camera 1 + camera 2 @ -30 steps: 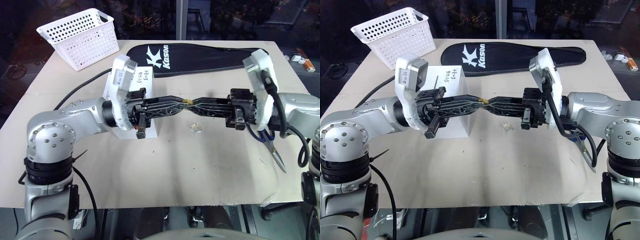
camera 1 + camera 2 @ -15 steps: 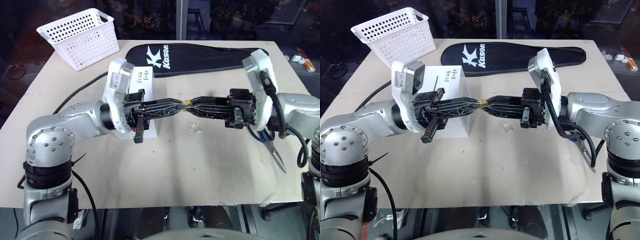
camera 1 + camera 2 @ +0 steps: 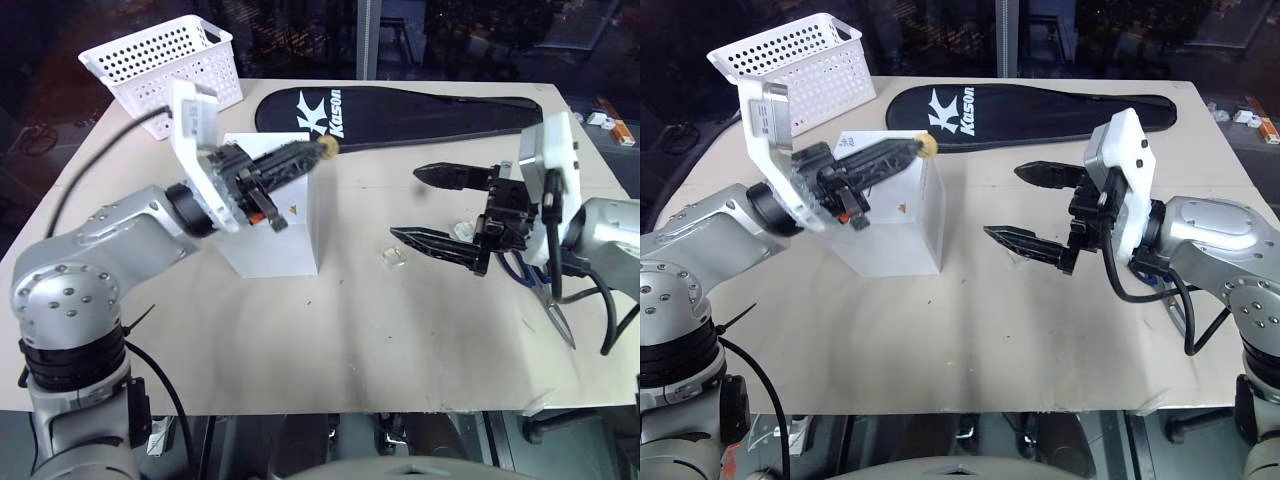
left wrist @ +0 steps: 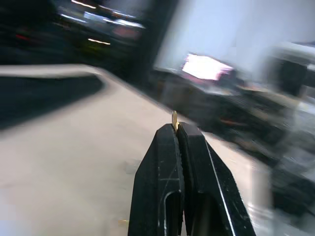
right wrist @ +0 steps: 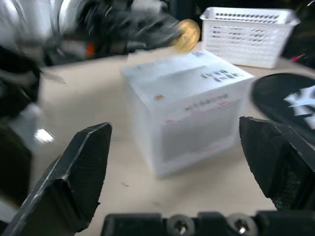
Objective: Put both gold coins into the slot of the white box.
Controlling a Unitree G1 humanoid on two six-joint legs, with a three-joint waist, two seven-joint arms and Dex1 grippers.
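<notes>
My left gripper (image 3: 318, 150) is shut on a gold coin (image 3: 327, 148), which sticks out past its tips as a thin gold edge (image 4: 174, 119) in the left wrist view. It holds the coin above the far top edge of the white box (image 3: 270, 235). The gripper lies across the box's top, so I cannot make out the slot. To the right of the box my right gripper (image 3: 408, 204) hangs open and empty above the table. The right wrist view faces the box (image 5: 192, 98) and the coin (image 5: 187, 35). A small clear plastic case (image 3: 392, 257) lies on the table under the right gripper.
A white perforated basket (image 3: 165, 70) stands at the far left corner. A black racket cover (image 3: 400, 112) lies along the far edge. Blue-handled scissors (image 3: 548, 300) lie under my right forearm near the table's right edge.
The two grippers met tip to tip on the coin. Now the right one has opened and drawn back right, and the left has swung the coin up over the white box.
</notes>
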